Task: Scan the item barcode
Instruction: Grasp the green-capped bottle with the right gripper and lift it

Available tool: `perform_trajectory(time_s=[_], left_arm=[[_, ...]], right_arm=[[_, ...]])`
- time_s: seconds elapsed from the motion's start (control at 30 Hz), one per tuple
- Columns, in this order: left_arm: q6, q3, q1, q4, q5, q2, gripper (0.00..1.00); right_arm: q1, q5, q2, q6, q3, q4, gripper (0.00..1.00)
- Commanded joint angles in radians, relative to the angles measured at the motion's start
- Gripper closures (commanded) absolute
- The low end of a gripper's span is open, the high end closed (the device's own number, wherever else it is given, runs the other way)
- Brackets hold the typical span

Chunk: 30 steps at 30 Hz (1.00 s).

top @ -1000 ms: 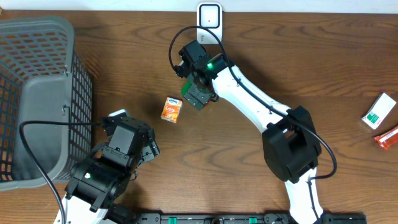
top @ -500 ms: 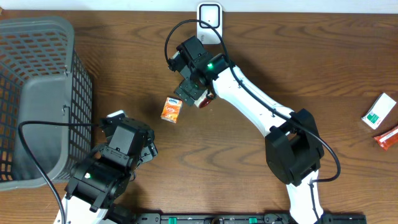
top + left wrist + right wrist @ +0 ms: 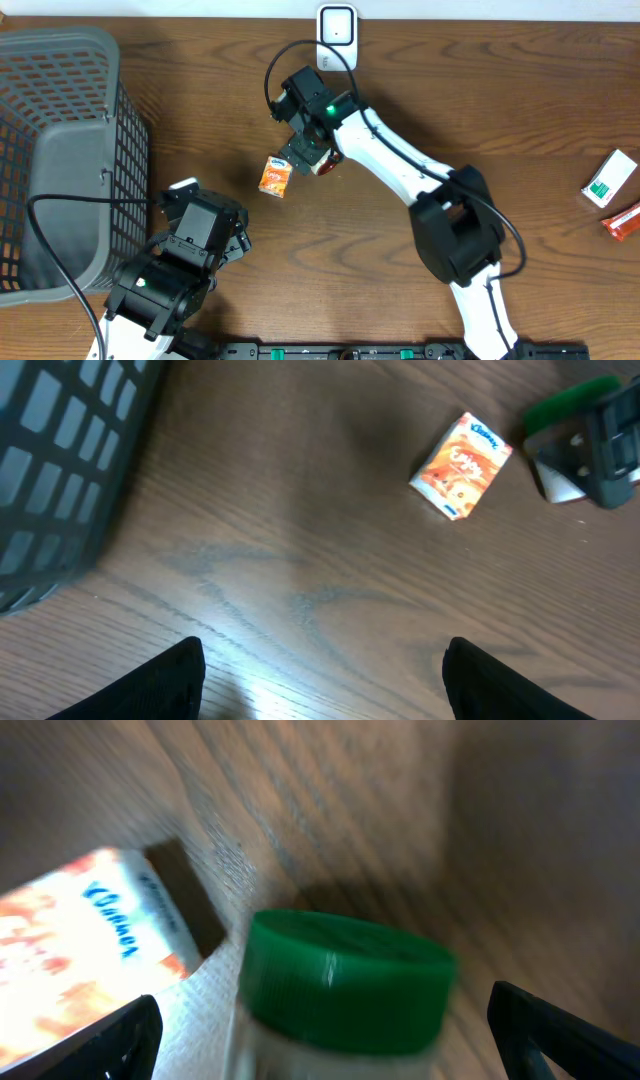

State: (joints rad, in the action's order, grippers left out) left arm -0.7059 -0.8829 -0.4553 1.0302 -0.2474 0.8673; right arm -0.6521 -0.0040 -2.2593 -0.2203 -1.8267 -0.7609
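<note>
Bottle (image 3: 345,980): green cap, pale body, lying on the bench (image 3: 300,560) beside an orange Kleenex pack (image 3: 462,465).
Right end effector (image 3: 325,1025): open, straddling the bottle.
Left end effector (image 3: 320,670): open, empty.

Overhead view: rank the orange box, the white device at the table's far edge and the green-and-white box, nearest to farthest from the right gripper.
1. orange box: on the table right beside the right gripper, toward the basket side.
2. white device: at the table's far edge, beyond the gripper.
3. green-and-white box: far off by the table's right edge.
</note>
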Motion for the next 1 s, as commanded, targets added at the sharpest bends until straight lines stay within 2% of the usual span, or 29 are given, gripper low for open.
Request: perform_trajectory(time_s=[0.0, 0.2, 0.5, 0.73, 0.97], left_arm=[[0.007, 0.001, -0.002, 0.014, -0.035, -0.009, 0.23], [0.006, 0.001, -0.002, 0.021, -0.035, -0.009, 0.24], [0.006, 0.001, -0.002, 0.021, -0.035, -0.009, 0.23], [0.006, 0.001, -0.002, 0.020, -0.035, -0.009, 0.23], [0.006, 0.001, -0.002, 0.020, -0.035, -0.009, 0.23]], right_arm=[[0.007, -0.002, -0.029, 0.015, -0.012, 0.019, 0.01], [0.018, -0.004, -0.029, 0.026, -0.013, 0.065, 0.01], [0.033, -0.001, -0.032, -0.006, -0.013, 0.084, 0.14], [0.039, -0.002, -0.034, -0.007, -0.013, 0.107, 0.15], [0.039, -0.006, -0.034, -0.013, -0.013, 0.105, 0.26]])
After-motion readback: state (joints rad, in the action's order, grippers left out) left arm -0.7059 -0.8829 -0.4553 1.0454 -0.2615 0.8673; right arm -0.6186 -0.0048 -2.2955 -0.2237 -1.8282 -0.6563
